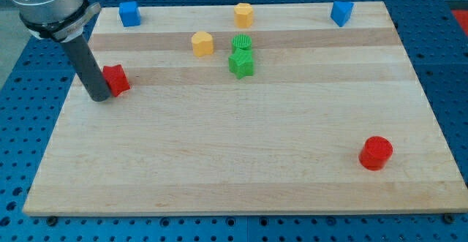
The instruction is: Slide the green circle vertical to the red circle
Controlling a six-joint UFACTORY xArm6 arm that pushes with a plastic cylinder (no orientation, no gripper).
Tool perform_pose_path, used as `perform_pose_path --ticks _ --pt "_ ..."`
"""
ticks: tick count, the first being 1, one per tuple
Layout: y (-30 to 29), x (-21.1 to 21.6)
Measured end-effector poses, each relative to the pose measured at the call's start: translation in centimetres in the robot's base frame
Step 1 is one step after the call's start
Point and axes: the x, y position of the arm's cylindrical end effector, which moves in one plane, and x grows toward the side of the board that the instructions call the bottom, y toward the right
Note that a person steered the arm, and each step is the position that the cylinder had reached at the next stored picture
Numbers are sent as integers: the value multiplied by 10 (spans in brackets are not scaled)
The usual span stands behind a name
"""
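The green circle (242, 43) stands near the board's top middle, touching the green star (240, 63) just below it. The red circle (376, 153) stands far off at the view's lower right. My tip (99, 96) rests on the board at the view's left, touching the left side of a red block (116, 79) of unclear shape. The tip is far to the left of the green circle.
A yellow heart-like block (202, 43) sits left of the green circle and another yellow block (243, 14) above it. A blue block (129, 13) is at the top left, another blue block (341, 12) at the top right. The wooden board (219, 161) ends close past them.
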Motion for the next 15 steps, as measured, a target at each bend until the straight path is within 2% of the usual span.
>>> perform_pose_path --ticks 1,2,3,6,8,9,10,12,13,15 --pt "0 0" --pt "7 18" --pt "49 59" --pt "274 147" --pt "375 151" --pt "381 151" --pt "350 132" --pt "238 36" --pt "198 2" --pt "172 -74"
